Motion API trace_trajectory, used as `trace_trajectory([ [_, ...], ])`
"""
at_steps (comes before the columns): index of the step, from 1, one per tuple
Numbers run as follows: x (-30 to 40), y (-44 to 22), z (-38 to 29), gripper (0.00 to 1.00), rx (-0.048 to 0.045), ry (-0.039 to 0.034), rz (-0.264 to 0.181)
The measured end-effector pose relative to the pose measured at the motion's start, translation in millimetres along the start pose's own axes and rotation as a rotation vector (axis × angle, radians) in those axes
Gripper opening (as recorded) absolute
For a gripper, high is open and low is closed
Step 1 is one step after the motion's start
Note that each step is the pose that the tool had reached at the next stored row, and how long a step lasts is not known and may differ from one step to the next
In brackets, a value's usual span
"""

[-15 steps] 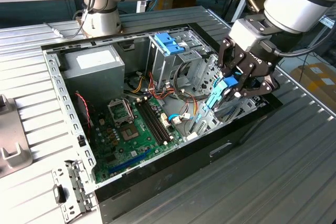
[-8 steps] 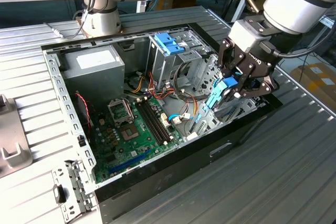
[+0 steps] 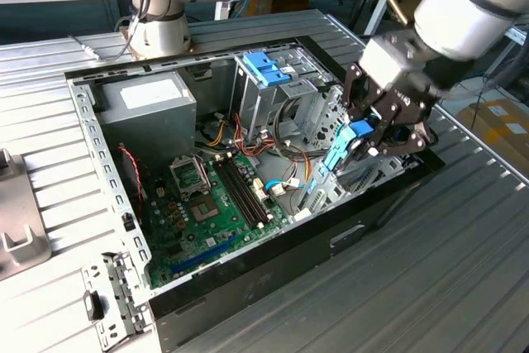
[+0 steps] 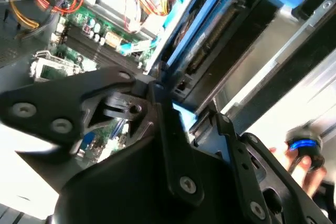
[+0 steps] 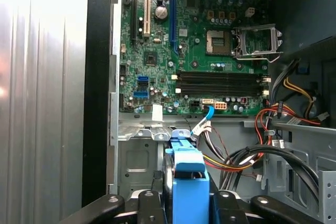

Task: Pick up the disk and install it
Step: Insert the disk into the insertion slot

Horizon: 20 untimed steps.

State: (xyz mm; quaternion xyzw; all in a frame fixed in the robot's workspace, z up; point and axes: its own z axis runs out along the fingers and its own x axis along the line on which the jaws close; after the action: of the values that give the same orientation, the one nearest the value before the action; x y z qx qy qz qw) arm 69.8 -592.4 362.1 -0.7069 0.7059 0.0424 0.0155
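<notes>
1. One wide table of ribbed grey metal (image 3: pixel 463 270) carries everything.
2. On it lies an open black-and-silver desktop computer case (image 3: pixel 103 163), with its side panel off and its insides facing up.
3. A pale grey robot arm (image 3: pixel 471 6) reaches in from the exterior view's right, over the case wall on that side.
4. Inside the case sit a grey box-shaped power supply (image 3: pixel 149 105), a green motherboard (image 3: pixel 207 212) and a silver drive cage topped by a blue plastic latch (image 3: pixel 266 68).
5. The black gripper (image 3: pixel 366 138) is clamped on the disk (image 3: pixel 340 153), a flat dark hard drive with blue plastic side rails. The disk is held tilted, and its lower end dips into the case at the exterior view's right.
6. Judging by this, the pick-up is done and installing is in hand, with the drive not yet seated. Seating it would call for rails square to the bay and clear of the loose red, yellow and black cables (image 5: pixel 236 161).
7. The first wrist view looks past the disk's blue end (image 5: pixel 187 182) onto the motherboard. The second wrist view shows the disk's long edge (image 4: pixel 210 30) and a person's hand (image 4: pixel 310 174) around a small dark object.
</notes>
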Motion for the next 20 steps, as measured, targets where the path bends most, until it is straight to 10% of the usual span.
trace_trajectory([
  [9,-0.3,0.3,-1.5,0.44,-0.0005,0.0031,0.001],
  [20,-2.4,1.3,-27.6,0.44,-0.0004,-0.0017,0.000],
])
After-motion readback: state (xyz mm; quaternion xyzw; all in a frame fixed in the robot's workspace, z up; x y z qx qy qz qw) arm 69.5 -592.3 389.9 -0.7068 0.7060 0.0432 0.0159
